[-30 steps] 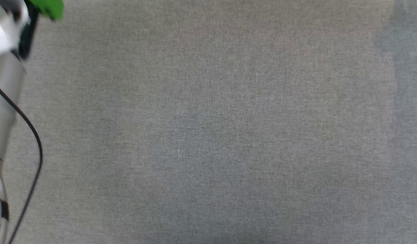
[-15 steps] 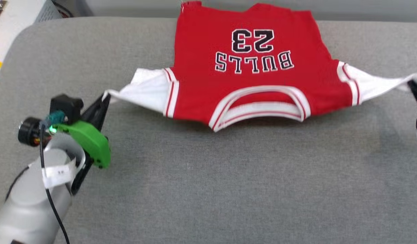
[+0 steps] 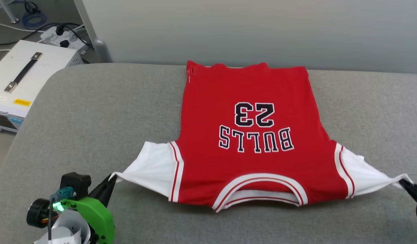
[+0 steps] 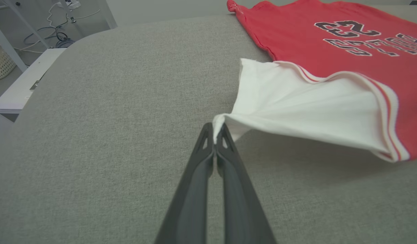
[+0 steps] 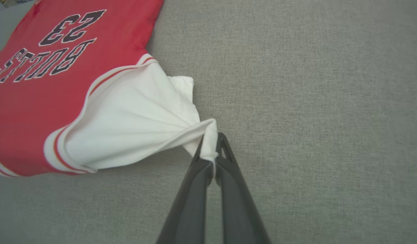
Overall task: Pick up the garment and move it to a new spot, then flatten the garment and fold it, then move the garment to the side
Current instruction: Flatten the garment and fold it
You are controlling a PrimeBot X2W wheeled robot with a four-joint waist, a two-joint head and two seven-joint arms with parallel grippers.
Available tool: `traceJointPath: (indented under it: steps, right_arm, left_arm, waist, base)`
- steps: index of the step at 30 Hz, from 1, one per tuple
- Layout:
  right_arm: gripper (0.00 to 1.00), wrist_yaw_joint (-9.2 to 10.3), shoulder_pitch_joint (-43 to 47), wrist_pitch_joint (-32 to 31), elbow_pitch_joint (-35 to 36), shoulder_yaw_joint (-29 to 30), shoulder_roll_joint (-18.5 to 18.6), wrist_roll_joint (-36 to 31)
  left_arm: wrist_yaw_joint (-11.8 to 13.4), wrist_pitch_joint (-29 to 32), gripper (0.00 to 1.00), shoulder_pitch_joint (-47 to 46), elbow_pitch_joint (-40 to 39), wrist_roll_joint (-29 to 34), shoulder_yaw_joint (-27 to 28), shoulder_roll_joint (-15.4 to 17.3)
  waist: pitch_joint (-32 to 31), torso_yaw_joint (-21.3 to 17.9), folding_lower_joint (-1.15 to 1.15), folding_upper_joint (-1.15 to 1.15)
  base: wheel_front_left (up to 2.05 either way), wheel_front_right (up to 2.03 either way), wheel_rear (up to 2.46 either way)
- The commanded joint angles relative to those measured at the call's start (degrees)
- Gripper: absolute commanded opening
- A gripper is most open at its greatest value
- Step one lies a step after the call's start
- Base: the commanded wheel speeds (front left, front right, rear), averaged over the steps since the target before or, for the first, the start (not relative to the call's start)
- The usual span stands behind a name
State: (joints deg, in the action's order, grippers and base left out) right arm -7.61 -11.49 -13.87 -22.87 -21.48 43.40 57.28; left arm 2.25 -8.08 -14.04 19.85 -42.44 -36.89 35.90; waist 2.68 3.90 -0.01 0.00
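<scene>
Middle: the garment (image 3: pixel 249 135) is laid chest-up on the grey cushion (image 3: pixel 93 112), collar nearest the robot, hem at the far edge.
Robot's left: the left gripper (image 3: pixel 111 178) is clamped shut on the white sleeve's tip, pulled taut, raised off the cushion.
Robot's right: the right gripper (image 3: pixel 404 183) is closed on the other sleeve's tip, likewise stretched outward.
Beyond the cushion: a white box (image 3: pixel 22 74) is seen at the left.
</scene>
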Motion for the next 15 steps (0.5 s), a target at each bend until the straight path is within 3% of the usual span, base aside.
traceJointPath:
  steps: [1,5,15]
  right_arm:
    - [0.0,0.12,2.8,-0.86,0.7,1.46,0.85,0.54]
    - [0.0,0.12,8.88,-3.53,3.19,4.61,0.4,0.88]
    - [0.0,0.12,17.35,-7.89,9.07,14.44,-4.21,-2.26]
  left_arm:
    - [1.32,0.74,0.0,1.95,-1.18,-0.8,0.53,1.65]
    - [2.78,2.46,0.0,5.54,-5.73,-1.9,0.28,2.94]
    - [5.72,2.56,0.0,9.42,-12.05,-3.72,0.55,2.19]
  waist:
    - [-1.47,0.8,0.01,0.0]
    - [-2.08,1.1,0.01,0.0]
    - [-0.8,1.6,0.01,0.0]
  base:
    - [0.0,0.0,0.0]
    - [0.0,0.0,0.0]
    - [0.0,0.0,0.0]
